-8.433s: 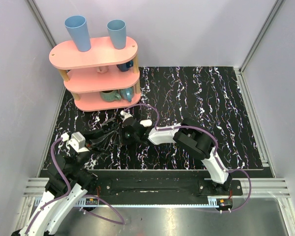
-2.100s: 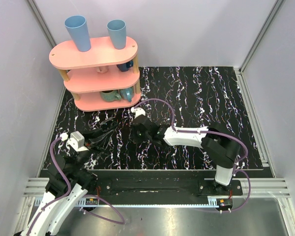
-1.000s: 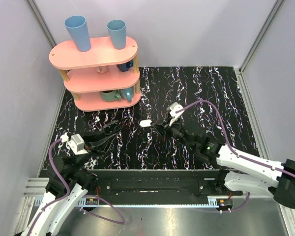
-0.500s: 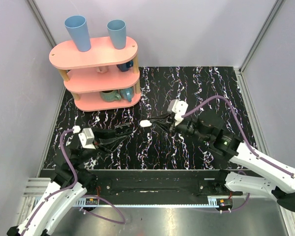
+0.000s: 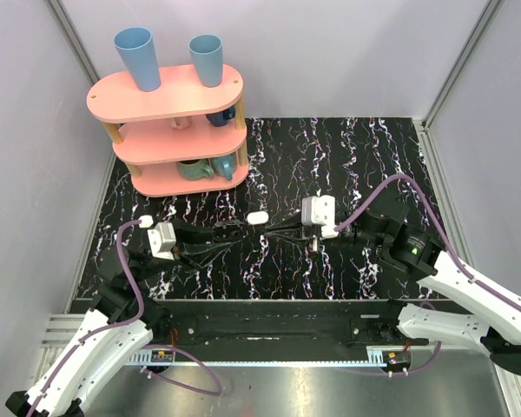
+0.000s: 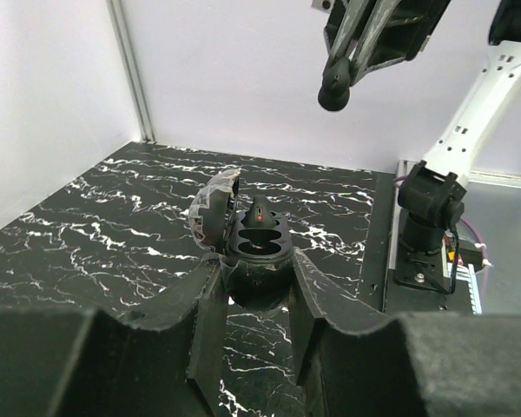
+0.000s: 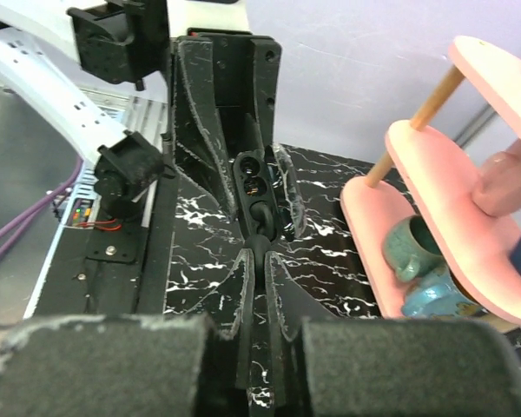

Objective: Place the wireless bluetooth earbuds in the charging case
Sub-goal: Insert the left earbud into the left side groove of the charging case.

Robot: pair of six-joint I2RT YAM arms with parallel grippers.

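My left gripper (image 6: 256,282) is clamped on the open charging case (image 6: 258,239), whose lid is tipped toward 9 o'clock in the left wrist view. At its 3 o'clock from above, my right gripper (image 7: 259,259) pinches a dark earbud (image 7: 259,244), near the case but apart from it.

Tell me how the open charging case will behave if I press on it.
Probably rigid, but the charging case has a rounded, shiny shell pinched only at its sides by the left gripper, so it may slip or twist. Its raised lid looks hinged and could swing shut if bumped.
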